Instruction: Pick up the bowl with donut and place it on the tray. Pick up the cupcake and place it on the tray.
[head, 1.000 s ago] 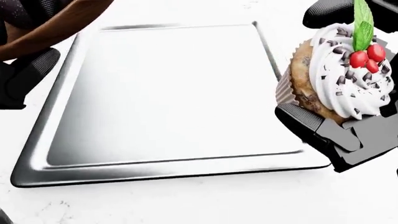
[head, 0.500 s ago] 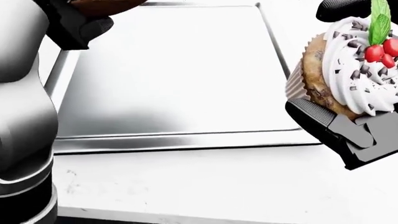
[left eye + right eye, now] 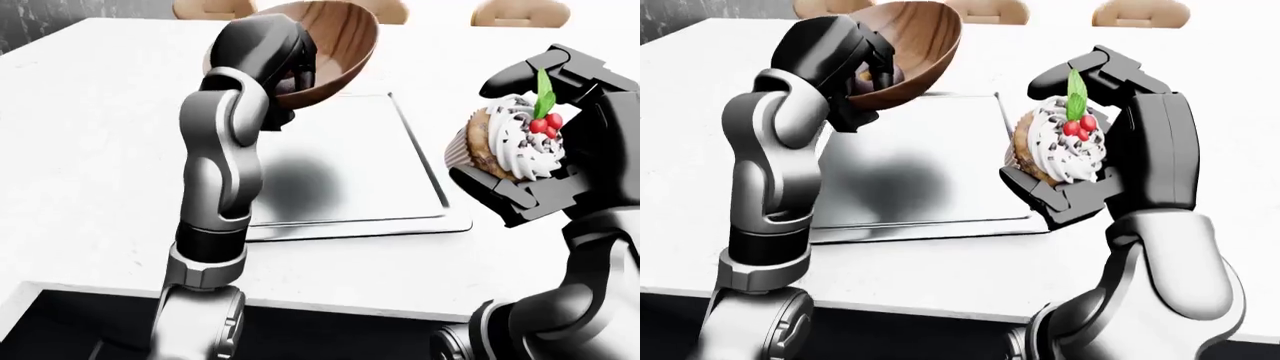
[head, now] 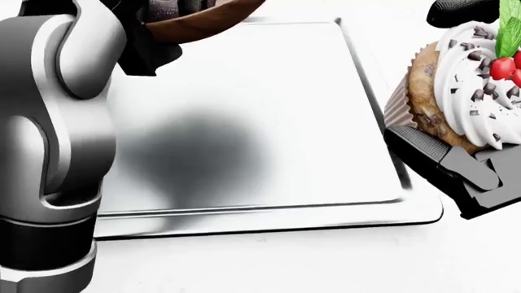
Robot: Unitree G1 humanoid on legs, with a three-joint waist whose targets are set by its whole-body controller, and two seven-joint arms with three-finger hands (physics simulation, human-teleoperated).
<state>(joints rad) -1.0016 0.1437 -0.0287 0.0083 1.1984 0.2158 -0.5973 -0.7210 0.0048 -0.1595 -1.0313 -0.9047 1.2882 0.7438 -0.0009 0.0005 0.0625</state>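
My left hand point(image 3: 288, 73) is shut on a wooden bowl point(image 3: 342, 46) and holds it tilted in the air over the upper left part of the metal tray point(image 3: 335, 196). The bowl casts a round shadow on the tray. A dark piece of the donut point(image 4: 169, 10) shows inside the bowl behind my fingers. My right hand point(image 3: 1036, 132) is shut on the cupcake point(image 3: 1062, 147), white-frosted with red berries and a green leaf. It holds the cupcake tipped on its side above the counter, just past the tray's right edge.
The tray lies on a white counter point(image 3: 90, 112). The dark space beyond the counter's front edge shows at the bottom left of the left-eye view. Wooden chair backs point(image 3: 520, 10) line the top. My left forearm point(image 4: 57, 122) fills the left of the head view.
In the head view my left arm has swung in with the bowl over the tray, and a shadow now falls on it. The picture shifted; the cupcake stays in my right hand.
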